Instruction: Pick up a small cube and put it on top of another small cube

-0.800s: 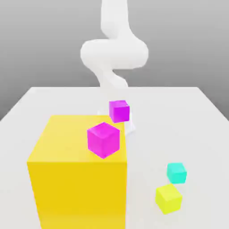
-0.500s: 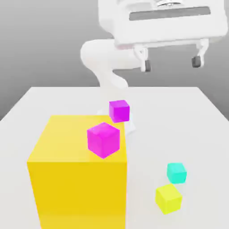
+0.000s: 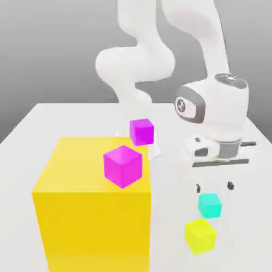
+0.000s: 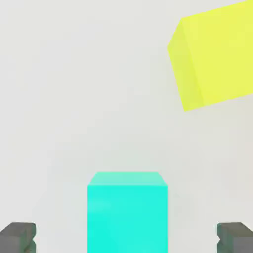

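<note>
The small teal cube (image 3: 210, 205) rests on the white table near the exterior view's right front. My gripper (image 3: 214, 186) hangs just above it, pointing straight down, fingers open and apart from the cube. In the hand view the teal cube (image 4: 127, 210) sits centred between the two dark fingertips (image 4: 17, 237) of my open gripper (image 4: 126, 238). The corner-on magenta cube (image 3: 123, 166) shows against the top right edge of the huge yellow cube (image 3: 93, 207), to the exterior view's left of my hand.
A small yellow cube (image 3: 200, 235) lies just in front of the teal one, close to it, and shows as a yellow cube (image 4: 212, 59) in the hand view. A face-on magenta cube (image 3: 142, 131) stands farther back near the arm's base. The white table (image 3: 244, 159) runs on well past the hand.
The hand came into view from above and dropped down to just over the teal cube, fingers open throughout. No cube has moved.
</note>
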Controlling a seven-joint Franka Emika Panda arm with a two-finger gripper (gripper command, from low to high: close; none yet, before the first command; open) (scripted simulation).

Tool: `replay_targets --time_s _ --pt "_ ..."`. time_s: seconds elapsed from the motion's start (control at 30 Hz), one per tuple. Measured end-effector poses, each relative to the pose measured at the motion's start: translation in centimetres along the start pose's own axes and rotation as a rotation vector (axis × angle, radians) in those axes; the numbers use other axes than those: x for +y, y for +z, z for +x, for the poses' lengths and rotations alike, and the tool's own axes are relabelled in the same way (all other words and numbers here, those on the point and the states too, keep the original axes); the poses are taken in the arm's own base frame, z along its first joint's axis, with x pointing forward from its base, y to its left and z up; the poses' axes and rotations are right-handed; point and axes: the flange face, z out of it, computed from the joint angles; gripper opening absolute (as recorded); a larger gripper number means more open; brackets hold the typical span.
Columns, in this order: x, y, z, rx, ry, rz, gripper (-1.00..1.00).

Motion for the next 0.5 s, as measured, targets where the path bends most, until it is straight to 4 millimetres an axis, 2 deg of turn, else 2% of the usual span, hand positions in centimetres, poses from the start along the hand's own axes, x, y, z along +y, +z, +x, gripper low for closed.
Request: replay_targets --time_s 0.1,0.13,0.33,0.4,0.5 --pt "0.2 2.8 -0.1 -0.002 0.000 -0.001 0.00" --pt "0.2 3.3 -0.1 -0.001 -0.001 -0.002 -1.00" --pt "0.2 3.6 -0.1 0.000 -0.001 0.000 -1.00" --pt "0.1 2.6 -0.1 0.000 0.000 0.000 -1.00" --pt "0.0 0.0 -0.1 0.000 0.000 0.000 -1.00"
